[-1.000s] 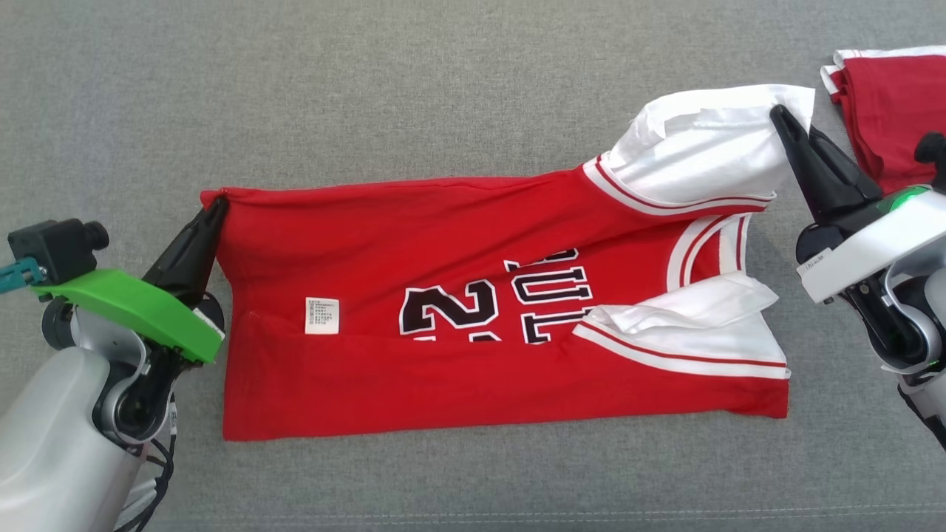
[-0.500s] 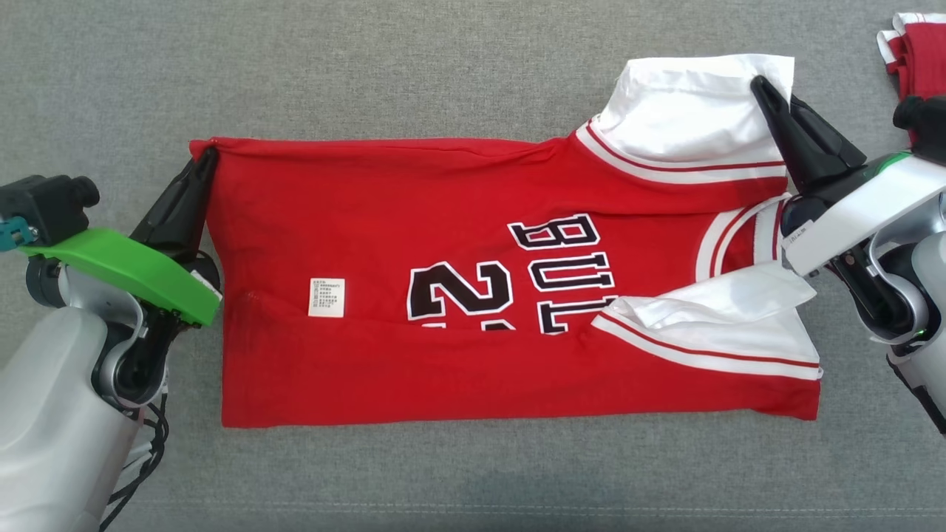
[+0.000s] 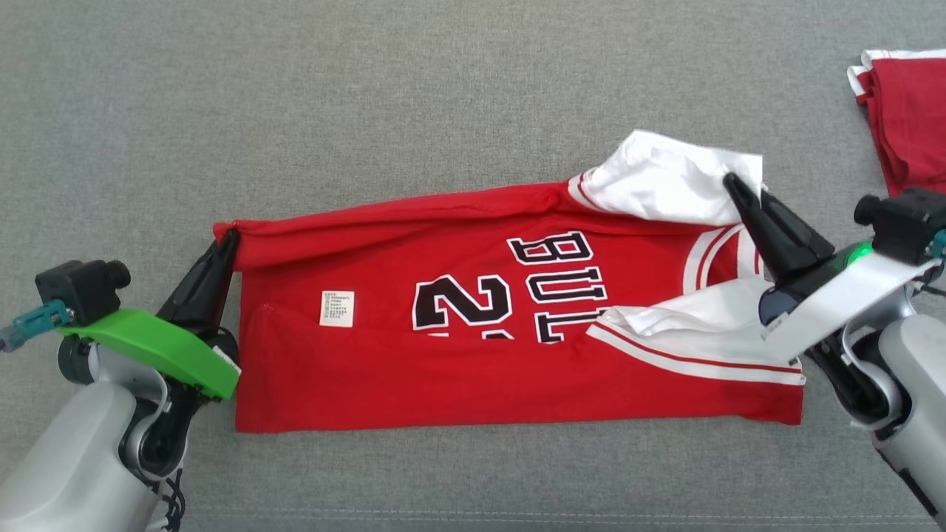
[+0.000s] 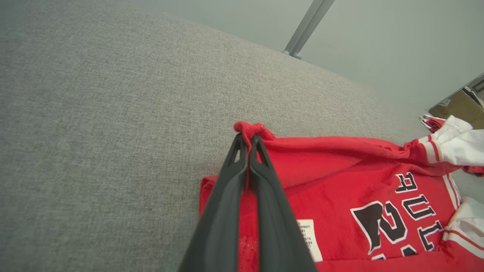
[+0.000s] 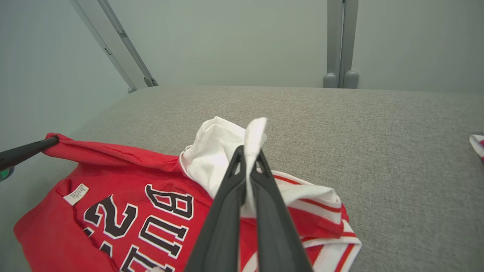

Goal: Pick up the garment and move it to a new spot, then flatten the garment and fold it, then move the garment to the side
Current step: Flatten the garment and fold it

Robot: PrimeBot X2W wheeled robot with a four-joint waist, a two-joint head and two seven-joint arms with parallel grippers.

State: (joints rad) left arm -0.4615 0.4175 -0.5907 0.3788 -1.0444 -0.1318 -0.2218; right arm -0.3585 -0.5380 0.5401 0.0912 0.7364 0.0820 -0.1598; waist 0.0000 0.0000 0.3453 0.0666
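Left hand (image 3: 230, 240) is clenched on the red hem corner of the jersey (image 3: 458, 355); right hand (image 3: 732, 181) is clenched on its white sleeve (image 3: 658, 181). I note the far edge held raised between them, the rest lying flat on the grey desk (image 3: 443, 96), number side up. Another red garment (image 3: 905, 111) lies well apart, at the far right.

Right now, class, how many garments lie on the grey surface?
2. The red jersey lies mid-surface; a second red garment sits at the head view's upper right edge, partly cut off. More may be hidden.
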